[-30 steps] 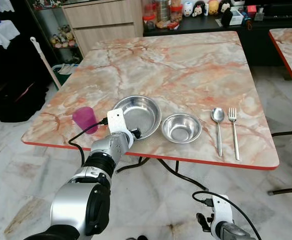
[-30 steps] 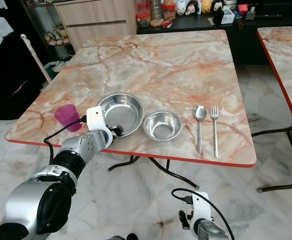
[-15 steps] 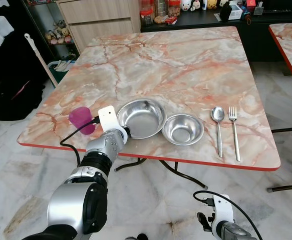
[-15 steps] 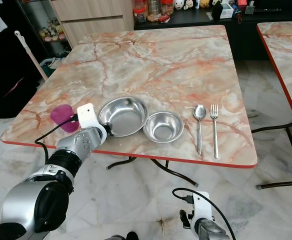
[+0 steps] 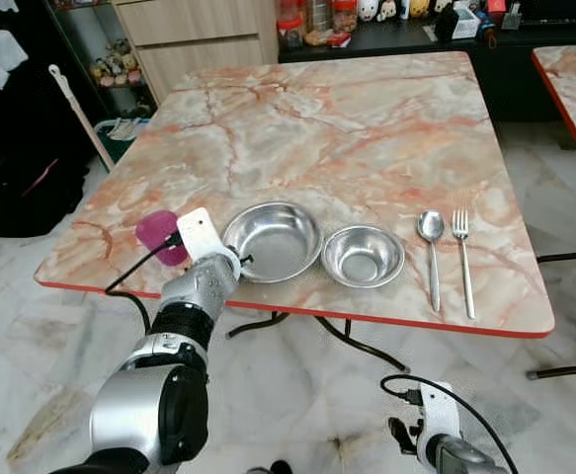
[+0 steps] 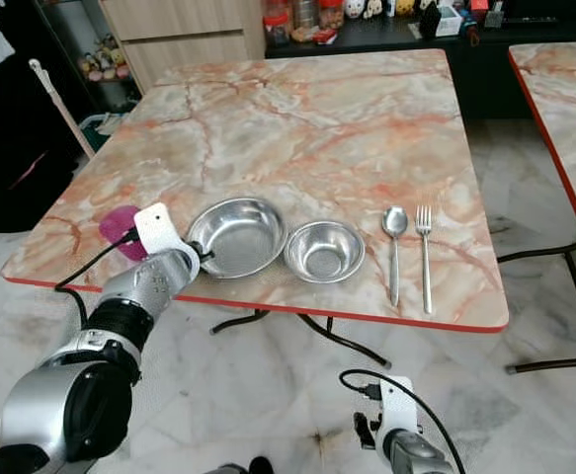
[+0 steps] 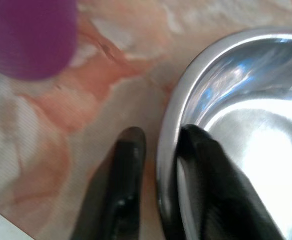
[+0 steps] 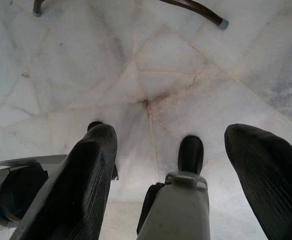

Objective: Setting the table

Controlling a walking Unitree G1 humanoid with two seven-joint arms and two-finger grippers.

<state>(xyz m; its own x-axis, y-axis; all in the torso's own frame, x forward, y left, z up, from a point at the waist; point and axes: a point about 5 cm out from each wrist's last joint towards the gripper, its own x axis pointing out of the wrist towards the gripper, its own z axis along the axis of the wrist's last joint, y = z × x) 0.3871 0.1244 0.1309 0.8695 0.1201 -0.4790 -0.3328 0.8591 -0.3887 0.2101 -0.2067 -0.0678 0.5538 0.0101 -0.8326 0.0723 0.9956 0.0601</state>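
The left gripper (image 7: 158, 165) is open astride the near-left rim of the large steel bowl (image 5: 273, 240), one black finger inside the rim and the other outside against the bench (image 5: 367, 128). The bowl sits close to the bench's near edge, red-trimmed, with the arm reaching in from over that edge. Just left of the gripper stands a pink cup (image 5: 161, 235), near the bowl but apart from it. To the bowl's right a smaller steel bowl (image 5: 363, 256) sits just beside it, the rims almost meeting. Further right lie a spoon (image 5: 431, 252) and a fork (image 5: 461, 257), parallel, handles toward the near edge. The far half of the marble-patterned bench is bare open surface. The large bowl is shallow, shiny and upright, with a rolled rim that catches bright reflections.

The right gripper (image 8: 166, 170) hangs low over the pale tiled floor (image 8: 151, 75), fingers spread wide apart and holding nothing.
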